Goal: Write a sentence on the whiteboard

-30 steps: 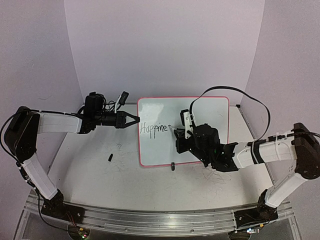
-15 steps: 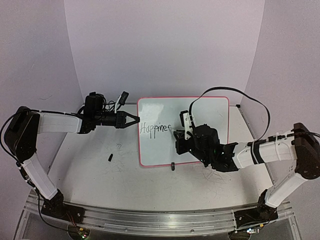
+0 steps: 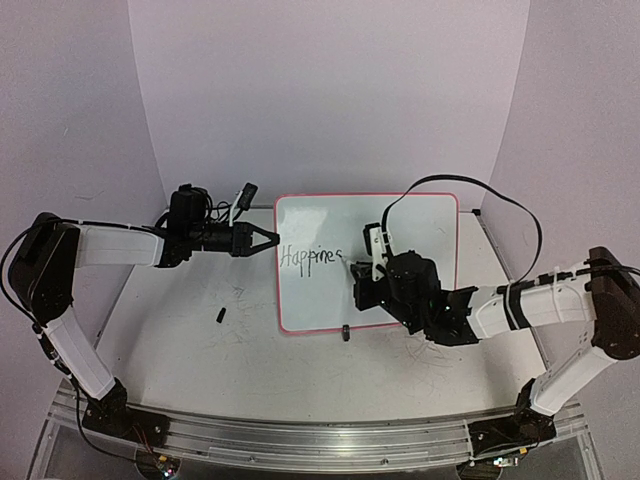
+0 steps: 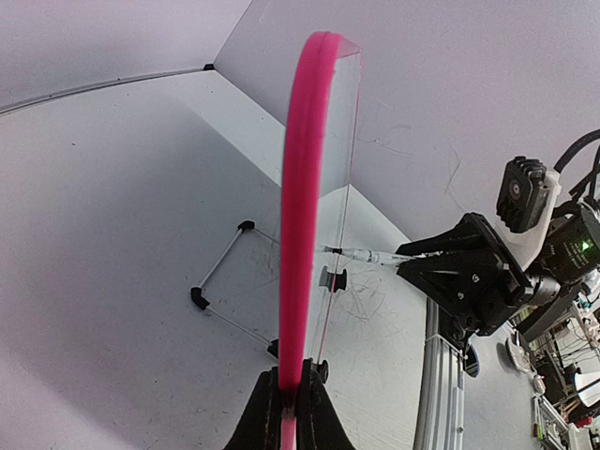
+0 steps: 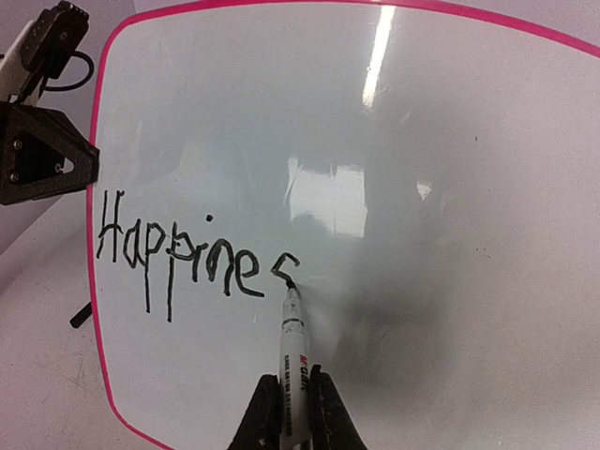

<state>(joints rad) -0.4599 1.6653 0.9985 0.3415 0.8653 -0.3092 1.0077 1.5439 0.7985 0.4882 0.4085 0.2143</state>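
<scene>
Change, sentence: a second back your line ended at "Happine". The sentence [image 5: 187, 253] now reads "Happines", the last "s" only half drawn.
Change, right arm [image 3: 520, 305]: it has slid a little toward the right side of the whiteboard [image 3: 410, 215], and the marker [image 5: 292, 328] has gone along with it.
Change, left arm [image 3: 110, 245]: none that you can see; same place, same clamp.
Left arm, pose: it reaches in from the left, forearm about level, wrist pointing at the whiteboard's left edge.
Left gripper [image 4: 289, 389]: closed on the red rim [image 4: 305, 187] of the whiteboard, one finger on each side of the edge.
Right arm, pose: it comes in from the right, elbow raised high, wrist turned toward the whiteboard's face.
Right gripper [image 5: 292, 394]: clamped on the marker, barrel between the fingers, tip touching the whiteboard at the lower end of the "s".
Whiteboard, place: it stands up on the table between your two arms, with a black foot [image 3: 344, 333] at its lower edge.
Sentence, place: left half of the whiteboard at about mid-height, starting just beside the left rim.
Loose item: a small black piece [image 3: 220, 316] lies on the table left of the whiteboard, apart from it.
</scene>
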